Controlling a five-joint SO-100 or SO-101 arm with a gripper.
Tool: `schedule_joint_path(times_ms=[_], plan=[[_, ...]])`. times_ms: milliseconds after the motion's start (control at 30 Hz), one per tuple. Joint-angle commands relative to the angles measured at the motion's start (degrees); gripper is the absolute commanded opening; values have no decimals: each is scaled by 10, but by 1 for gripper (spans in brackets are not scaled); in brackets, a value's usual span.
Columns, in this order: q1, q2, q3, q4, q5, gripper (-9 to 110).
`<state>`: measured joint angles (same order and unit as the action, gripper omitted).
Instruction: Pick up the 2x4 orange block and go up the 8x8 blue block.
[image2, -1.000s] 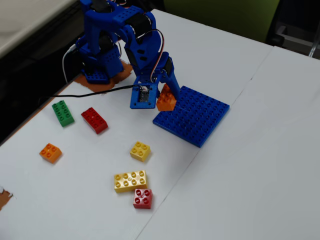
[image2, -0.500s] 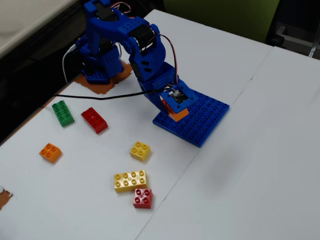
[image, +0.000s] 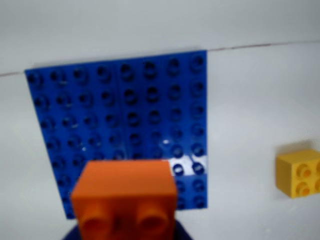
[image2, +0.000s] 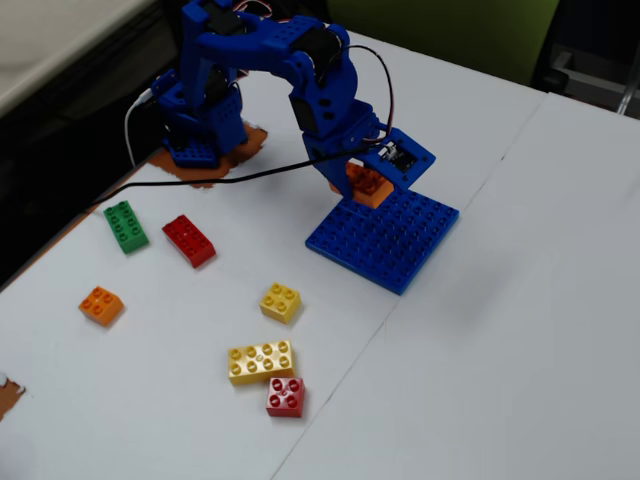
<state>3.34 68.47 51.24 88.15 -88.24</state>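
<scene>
We note the orange brick (image2: 366, 184) held in the gripper (image2: 362, 182), jaws closed on it, above the far corner of the blue plate (image2: 385, 240); whether the brick touches the studs we cannot tell from either view. The wrist view shows only the near end of the orange brick (image: 125, 192), two studs facing the camera, with the blue plate (image: 120, 115) spread behind it and one small yellow brick (image: 299, 172) alone at the right edge of that picture; the claw's fingers themselves hardly show there. The fixed view gives the rest: the blue arm (image2: 290, 70) rises from its base near the table's far left corner, arches over and bends down to the plate, a black cable trailing left from it. The plate lies around the table's middle, just left of a seam in the white surface. To the plate's right, the table is open all the way to the right edge. Toward the left edge lie a green brick (image2: 126, 226), a red brick (image2: 189, 241) and a small orange brick (image2: 102, 305). Toward the near edge sit a small yellow brick (image2: 281, 302), a long yellow brick (image2: 260, 362) and a small red brick (image2: 286, 397), these last two touching, all well apart from the plate.
</scene>
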Motion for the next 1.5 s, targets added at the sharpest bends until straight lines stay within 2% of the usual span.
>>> schedule_joint_path(times_ms=[0, 1467], plan=[[-9, -1, -45, 4, 9, 1], [-10, -50, -85, 15, 28, 1]])
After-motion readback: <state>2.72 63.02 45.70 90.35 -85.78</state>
